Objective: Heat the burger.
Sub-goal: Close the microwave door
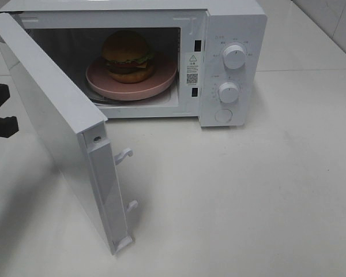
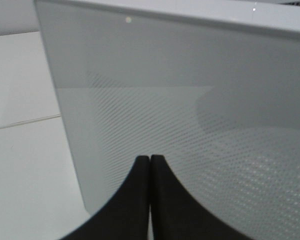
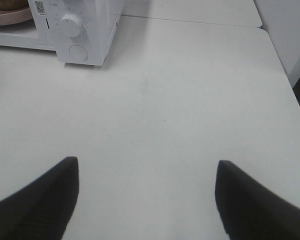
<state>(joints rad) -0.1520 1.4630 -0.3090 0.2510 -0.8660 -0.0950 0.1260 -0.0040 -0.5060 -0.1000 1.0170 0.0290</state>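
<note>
A plain white table (image 1: pixel 265 190) fills the scene, with pale wall tile at its far right corner. At the back of it stands a white microwave (image 1: pixel 233 34), its door (image 1: pixel 52 115) swung wide toward the left side of the table.

The loading part looks done. The burger (image 1: pixel 127 56) sits upright on a pink plate (image 1: pixel 161 78) inside the cooking chamber, roughly centred and well behind the door opening, so nothing seems to stand in the way of the door.

What is left, as I judge it, is to shut the door and then start the heating with the controls on the front panel: an upper knob (image 1: pixel 234 57), a lower knob (image 1: pixel 228 92) and a round button (image 1: pixel 223 115) below them. None of these has a gripper near it.

The left gripper (image 2: pixel 150 161) has its fingers pressed together and holds nothing. It is on the outer side of the open door, tips pointed at the door's dotted window panel. Whether they touch the panel cannot be told. That placement suits a push to swing the door closed.

The right gripper (image 3: pixel 146 162) has its fingers spread wide and is empty, hanging over bare table, well apart from the microwave's control side.
</note>
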